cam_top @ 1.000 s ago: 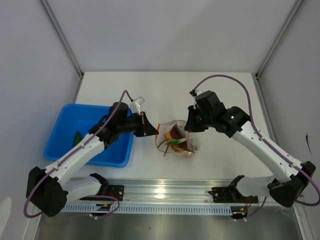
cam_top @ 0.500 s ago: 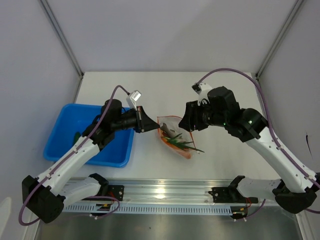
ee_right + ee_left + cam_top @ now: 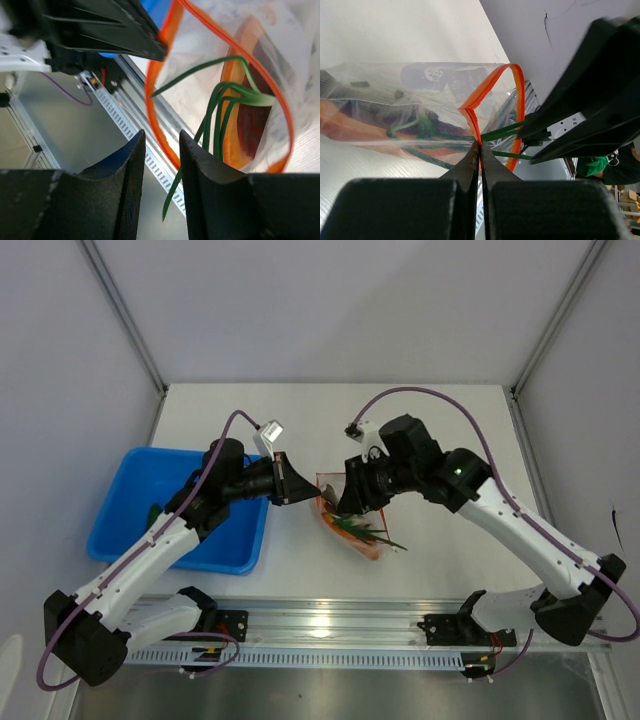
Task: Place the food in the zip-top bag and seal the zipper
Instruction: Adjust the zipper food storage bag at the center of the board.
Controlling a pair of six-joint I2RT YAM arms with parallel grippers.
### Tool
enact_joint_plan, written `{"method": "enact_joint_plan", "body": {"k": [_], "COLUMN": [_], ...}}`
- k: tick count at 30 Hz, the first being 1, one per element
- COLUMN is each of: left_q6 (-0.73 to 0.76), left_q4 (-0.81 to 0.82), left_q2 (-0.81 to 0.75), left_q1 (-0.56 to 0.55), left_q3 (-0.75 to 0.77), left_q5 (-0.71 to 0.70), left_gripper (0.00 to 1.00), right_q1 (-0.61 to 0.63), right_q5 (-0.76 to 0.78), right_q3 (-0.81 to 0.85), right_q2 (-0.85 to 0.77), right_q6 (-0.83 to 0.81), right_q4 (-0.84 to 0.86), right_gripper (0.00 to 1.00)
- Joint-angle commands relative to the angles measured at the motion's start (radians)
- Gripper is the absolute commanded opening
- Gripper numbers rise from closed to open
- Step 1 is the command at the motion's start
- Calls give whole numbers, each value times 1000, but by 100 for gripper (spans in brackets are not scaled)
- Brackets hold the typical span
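The clear zip-top bag [image 3: 350,518] hangs just above the table at the centre, mouth gaping. My left gripper [image 3: 296,486] is shut on its orange zipper strip [image 3: 479,135] at the bag's left corner. The dark-red meat slab [image 3: 252,117] with an orange rim lies inside the bag. Green stalks [image 3: 220,107] are partly inside, and their ends stick out of the mouth [image 3: 388,539]. My right gripper [image 3: 161,150] is open at the mouth, over the bag [image 3: 352,502]. The zipper loop [image 3: 165,140] runs past the gap between its fingers, unclamped.
A blue tray [image 3: 125,540] stands at the left under my left arm, with a green piece [image 3: 153,516] in it. The metal rail [image 3: 330,625] runs along the near edge. The left gripper's black body [image 3: 110,30] is close above the right fingers.
My right gripper has moved left and up to the bag's open mouth. My left gripper has kept its hold on the zipper corner, having lifted the bag a second ago.
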Motion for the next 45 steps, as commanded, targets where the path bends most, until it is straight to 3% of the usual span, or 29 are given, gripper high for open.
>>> {"method": "enact_joint_plan", "body": {"k": [1, 15, 27, 33, 39, 45], "left_q6": [-17, -21, -21, -23, -21, -27], "left_q4": [54, 64, 57, 58, 58, 72], "left_q2": [-20, -18, -28, -25, -20, -22], "left_q1": [-10, -10, -10, -11, -16, -31], "left_q3": [42, 48, 51, 42, 36, 22], "left_q5": [20, 32, 34, 34, 38, 32], "left_gripper": [1, 1, 1, 1, 1, 1], "right_q1": [28, 80, 121, 126, 126, 126], "right_q5": [-16, 198, 281, 343, 407, 455], "right_q3": [-23, -134, -183, -249, -257, -173], "right_q2": [8, 49, 111, 118, 118, 155], "right_q6": [-22, -62, -54, -40, 3, 128], "right_q4": [1, -54, -23, 18, 93, 188], "right_gripper": [36, 44, 40, 28, 2, 0]}}
